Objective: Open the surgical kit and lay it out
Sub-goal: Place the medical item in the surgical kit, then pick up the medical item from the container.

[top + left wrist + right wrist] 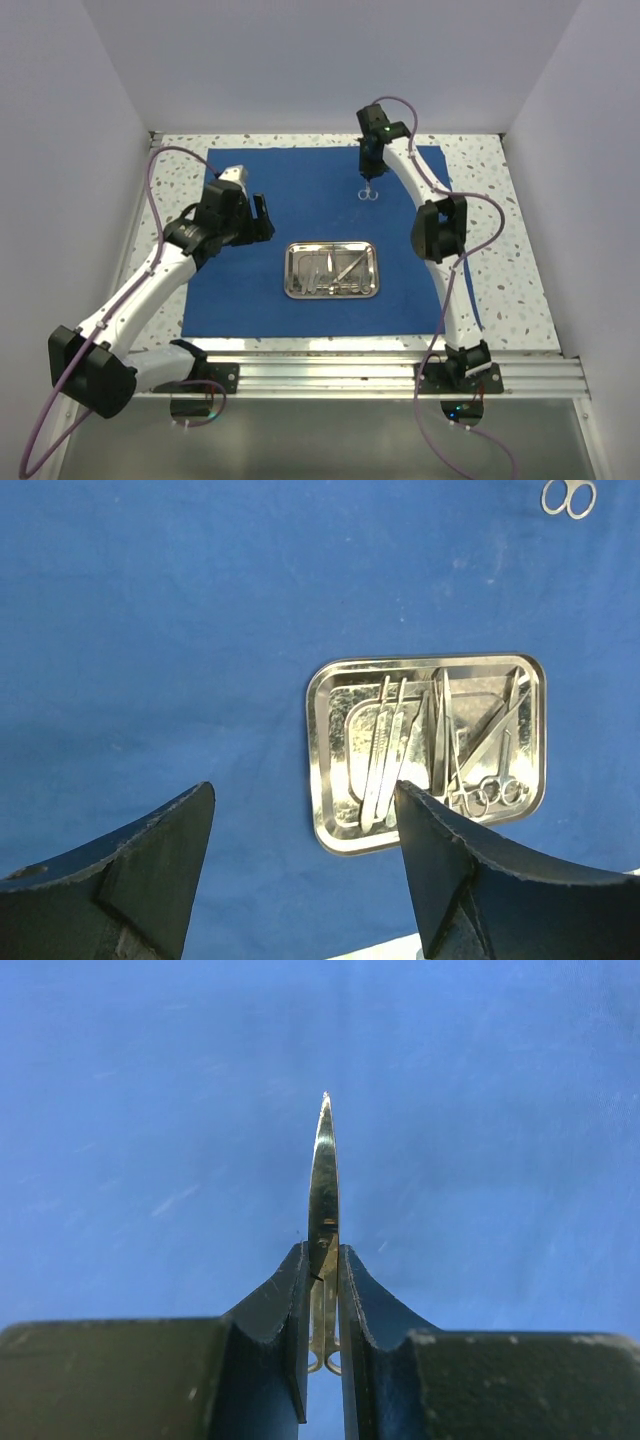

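The royal-blue cloth lies spread flat on the table. The steel tray sits on its near middle with several slender silver instruments in it. The left wrist view shows the tray and the instruments too. My left gripper hovers open and empty over the cloth, left of the tray. My right gripper is over the cloth's far part, shut on a pair of scissors. Its ring handles stick out toward the tray.
The speckled table shows round the cloth. An aluminium rail runs along the near edge. White walls close in the left, right and far sides. My right arm's elbow hangs over the cloth's right edge.
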`<state>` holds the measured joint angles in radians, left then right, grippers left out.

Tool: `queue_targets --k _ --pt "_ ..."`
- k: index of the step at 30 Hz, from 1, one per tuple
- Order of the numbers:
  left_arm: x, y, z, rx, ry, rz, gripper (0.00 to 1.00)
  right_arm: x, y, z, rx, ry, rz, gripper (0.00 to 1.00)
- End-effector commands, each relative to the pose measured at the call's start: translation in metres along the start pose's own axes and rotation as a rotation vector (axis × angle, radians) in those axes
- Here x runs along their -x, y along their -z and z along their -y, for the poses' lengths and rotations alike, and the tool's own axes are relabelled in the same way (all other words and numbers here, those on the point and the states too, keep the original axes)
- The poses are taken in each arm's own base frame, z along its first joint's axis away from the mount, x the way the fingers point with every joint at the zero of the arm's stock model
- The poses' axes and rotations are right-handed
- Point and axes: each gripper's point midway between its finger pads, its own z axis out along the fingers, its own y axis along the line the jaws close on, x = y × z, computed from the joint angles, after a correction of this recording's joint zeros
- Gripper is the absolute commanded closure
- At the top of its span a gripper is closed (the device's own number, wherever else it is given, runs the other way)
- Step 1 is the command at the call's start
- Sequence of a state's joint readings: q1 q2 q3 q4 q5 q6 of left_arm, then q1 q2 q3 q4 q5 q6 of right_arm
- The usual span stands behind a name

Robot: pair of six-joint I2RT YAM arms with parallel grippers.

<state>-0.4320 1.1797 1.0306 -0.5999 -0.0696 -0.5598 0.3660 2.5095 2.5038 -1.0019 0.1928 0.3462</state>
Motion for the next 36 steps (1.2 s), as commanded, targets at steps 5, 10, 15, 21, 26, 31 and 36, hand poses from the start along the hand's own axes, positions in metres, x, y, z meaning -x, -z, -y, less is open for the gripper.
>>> queue_targets --k 5,10,15,21,26,31,36 --pt "0.011 0.023 -0.004 0.031 0.072 0.042 0.24 0.013 -0.018 0.007 -0.030 0.016 0.059 0.28" --pt "0.005 0.023 -0.005 0.032 0.097 0.035 0.24 0.031 0.002 0.007 -0.025 -0.002 0.114 0.02" --pt "0.002 0.017 0.000 0.006 0.096 0.015 0.25 0.040 0.066 0.000 0.059 -0.049 0.157 0.02" --pt "-0.003 0.010 0.006 -0.034 0.069 0.000 0.25 -0.034 0.120 -0.049 0.203 0.006 0.076 0.03" --pt "-0.010 0.006 0.004 -0.047 0.030 -0.007 0.25 -0.154 0.129 -0.100 0.282 0.103 -0.103 0.22" --pt "-0.014 0.007 0.005 -0.062 0.016 -0.021 0.26 -0.215 0.119 -0.110 0.279 0.109 -0.212 0.56" --pt "-0.017 0.015 0.002 -0.063 0.007 -0.009 0.28 -0.231 0.107 -0.099 0.196 0.113 -0.270 0.68"
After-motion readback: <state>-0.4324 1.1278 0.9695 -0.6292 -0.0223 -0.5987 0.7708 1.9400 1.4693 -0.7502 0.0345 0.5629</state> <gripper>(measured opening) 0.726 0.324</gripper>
